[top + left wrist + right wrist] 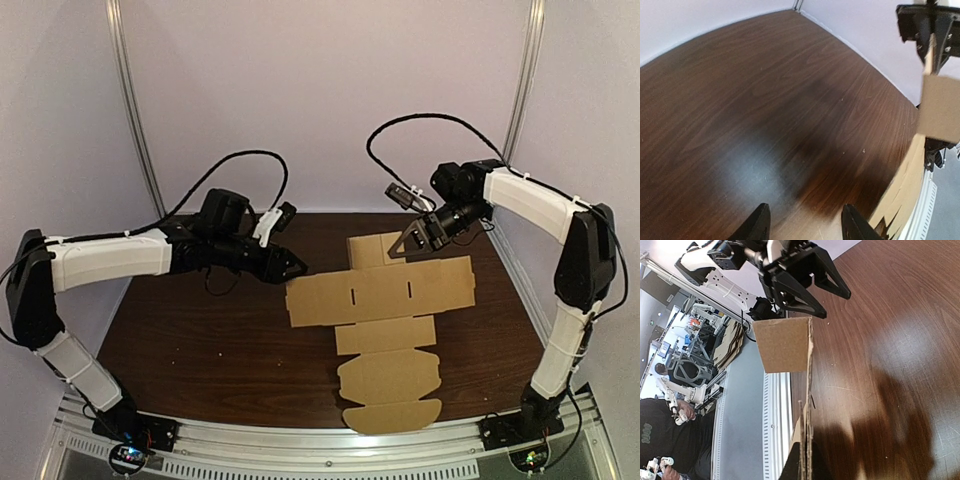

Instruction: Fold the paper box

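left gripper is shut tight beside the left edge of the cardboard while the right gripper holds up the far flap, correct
Not quite: the left gripper is open, spread wide with nothing in it, as the right wrist view shows. The rest stands: it sits beside the left edge of the cardboard, and the right gripper holds up the far flap.
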Robot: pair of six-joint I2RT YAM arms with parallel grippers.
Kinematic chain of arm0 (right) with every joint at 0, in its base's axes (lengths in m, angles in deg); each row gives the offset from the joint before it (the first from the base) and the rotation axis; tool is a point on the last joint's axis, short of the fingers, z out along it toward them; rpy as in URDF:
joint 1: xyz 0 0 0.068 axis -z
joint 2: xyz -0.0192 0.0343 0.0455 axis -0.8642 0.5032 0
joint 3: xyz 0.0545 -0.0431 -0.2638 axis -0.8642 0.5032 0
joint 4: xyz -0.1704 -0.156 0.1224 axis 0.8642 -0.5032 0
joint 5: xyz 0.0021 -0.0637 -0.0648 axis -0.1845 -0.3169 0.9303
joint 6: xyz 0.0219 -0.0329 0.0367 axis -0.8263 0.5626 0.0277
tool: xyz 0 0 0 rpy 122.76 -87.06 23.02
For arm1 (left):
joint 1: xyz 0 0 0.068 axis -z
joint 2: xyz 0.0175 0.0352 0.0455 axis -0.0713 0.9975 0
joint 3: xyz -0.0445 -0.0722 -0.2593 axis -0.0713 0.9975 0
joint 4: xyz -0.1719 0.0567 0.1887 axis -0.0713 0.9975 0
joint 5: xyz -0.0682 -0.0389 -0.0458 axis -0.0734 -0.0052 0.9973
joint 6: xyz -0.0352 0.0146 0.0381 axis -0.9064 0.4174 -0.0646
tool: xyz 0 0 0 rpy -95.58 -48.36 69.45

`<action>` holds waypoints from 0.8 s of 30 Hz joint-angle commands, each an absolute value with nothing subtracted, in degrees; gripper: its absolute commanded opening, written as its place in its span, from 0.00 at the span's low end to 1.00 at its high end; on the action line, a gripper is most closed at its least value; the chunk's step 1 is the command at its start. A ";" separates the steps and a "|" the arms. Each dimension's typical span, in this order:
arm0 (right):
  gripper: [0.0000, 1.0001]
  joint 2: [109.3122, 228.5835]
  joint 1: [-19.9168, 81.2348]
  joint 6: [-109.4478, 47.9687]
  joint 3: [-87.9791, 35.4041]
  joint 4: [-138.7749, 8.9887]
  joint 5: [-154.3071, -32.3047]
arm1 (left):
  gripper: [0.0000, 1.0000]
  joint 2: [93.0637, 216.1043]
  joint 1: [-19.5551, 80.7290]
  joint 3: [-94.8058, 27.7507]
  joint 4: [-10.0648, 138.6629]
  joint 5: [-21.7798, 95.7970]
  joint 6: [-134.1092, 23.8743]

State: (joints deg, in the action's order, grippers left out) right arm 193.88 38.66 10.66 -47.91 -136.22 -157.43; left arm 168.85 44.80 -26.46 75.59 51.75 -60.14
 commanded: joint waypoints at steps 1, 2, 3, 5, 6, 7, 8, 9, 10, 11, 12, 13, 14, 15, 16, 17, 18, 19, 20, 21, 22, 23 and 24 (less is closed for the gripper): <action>0.00 190.96 39.39 12.27 -48.85 -138.13 -158.87 | 0.51 167.85 44.52 -20.29 71.78 49.56 -63.78; 0.00 190.76 39.48 11.90 -48.83 -137.69 -158.88 | 0.52 167.46 44.52 -18.61 70.62 50.55 -64.40; 0.00 190.51 39.63 11.66 -48.83 -137.36 -158.88 | 0.52 167.12 44.52 -17.48 69.47 51.52 -64.98; 0.00 190.07 39.88 10.55 -48.62 -136.05 -158.67 | 0.52 166.46 44.56 -15.74 67.38 54.58 -65.69; 0.00 189.86 39.95 9.78 -48.45 -135.33 -158.50 | 0.51 166.26 44.52 -15.22 66.83 55.60 -65.93; 0.00 189.64 40.04 9.05 -48.21 -134.51 -158.38 | 0.52 166.08 44.52 -14.83 65.80 57.44 -66.30; 0.00 189.50 40.10 8.35 -48.07 -133.72 -158.23 | 0.51 165.89 44.47 -14.58 64.50 58.42 -66.60; 0.00 189.35 40.16 7.74 -47.90 -133.09 -158.12 | 0.51 165.61 44.51 -14.23 63.88 59.14 -66.72; 0.00 189.23 40.13 7.44 -47.81 -132.75 -157.95 | 0.52 165.34 44.53 -13.86 63.42 59.24 -66.88; 0.00 189.23 40.21 7.37 -47.78 -132.67 -157.82 | 0.52 164.74 44.52 -13.43 62.96 59.14 -66.91; 0.00 189.21 40.27 7.43 -47.77 -132.74 -157.68 | 0.52 164.16 44.52 -12.81 62.50 59.06 -66.92; 0.00 189.16 40.27 7.52 -47.71 -133.04 -157.63 | 0.52 163.32 44.52 -11.98 61.67 58.98 -67.10; 0.00 188.94 40.34 7.61 -47.62 -133.17 -157.46 | 0.53 162.39 44.52 -11.11 60.66 58.74 -67.47; 0.00 188.78 40.36 7.75 -47.53 -133.27 -157.29 | 0.53 161.35 44.52 -10.06 59.77 58.29 -67.83; 0.00 188.53 40.39 7.86 -47.44 -133.33 -157.11 | 0.54 159.93 44.50 -9.15 58.78 58.08 -68.15; 0.00 188.25 40.45 7.89 -47.22 -133.36 -156.85 | 0.54 159.06 44.52 -8.14 57.95 57.54 -68.30; 0.00 187.97 40.43 8.01 -47.01 -133.47 -156.61 | 0.55 158.42 44.52 -7.58 57.46 57.12 -68.58; 0.00 187.82 40.38 8.29 -46.99 -133.57 -156.18 | 0.56 157.91 44.52 -7.12 56.81 56.23 -69.09; 0.00 187.75 40.40 8.47 -46.98 -133.69 -155.96 | 0.56 157.51 44.52 -6.74 56.25 55.79 -69.33; 0.00 187.59 40.43 8.70 -46.98 -133.91 -155.78 | 0.56 157.34 44.52 -6.29 55.60 55.06 -69.91; 0.00 187.53 40.40 8.83 -46.92 -134.11 -155.54 | 0.56 157.02 44.52 -5.96 55.01 53.57 -70.64; 0.00 187.47 40.42 9.04 -46.94 -134.21 -155.41 | 0.58 156.58 44.52 -5.45 54.37 51.86 -71.36; 0.00 187.33 40.40 9.23 -46.83 -134.33 -155.45 | 0.61 156.12 44.52 -4.95 53.76 51.20 -71.99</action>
State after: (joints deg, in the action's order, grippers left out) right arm 189.32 40.04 8.22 -47.53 -134.93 -156.08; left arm 157.68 44.42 -6.94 58.65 55.18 -69.10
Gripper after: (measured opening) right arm 0.031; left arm 0.572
